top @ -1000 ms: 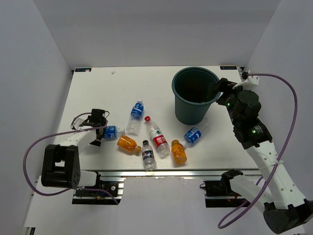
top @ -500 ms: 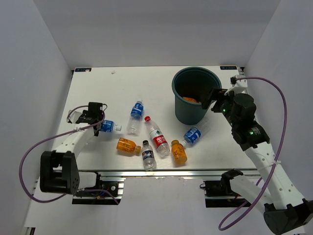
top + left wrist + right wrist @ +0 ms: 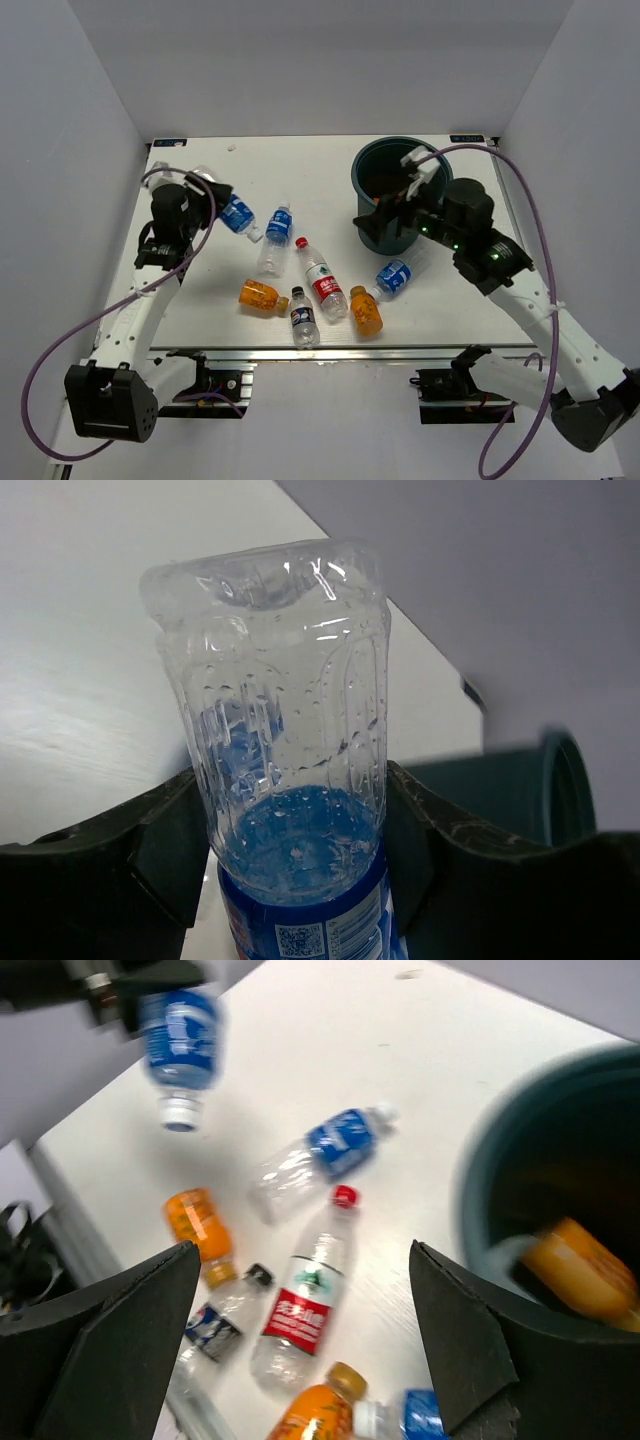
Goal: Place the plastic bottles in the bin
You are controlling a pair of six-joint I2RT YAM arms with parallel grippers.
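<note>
My left gripper (image 3: 212,192) was clamped on a blue-label bottle (image 3: 237,214), cap slanting down-right — bin (image 3: 383,238) lay well to its right, beside my right gripper (image 3: 398,190), jaws apart

Top external: high over the near edge, looking down and forward across the whole table (image 3: 300,165); bin (image 3: 398,190) in the upper right of frame.

Left wrist: very close on a raised blue-label bottle (image 3: 285,730) filling frame centre. Faces across the table; bin rim blurred at the right edge.

Right wrist: above the table, tilted down. Bin blurred at right, the same blue-label bottle upper left, red-label bottle (image 3: 305,1305) lower centre. The top view shows all three.
</note>
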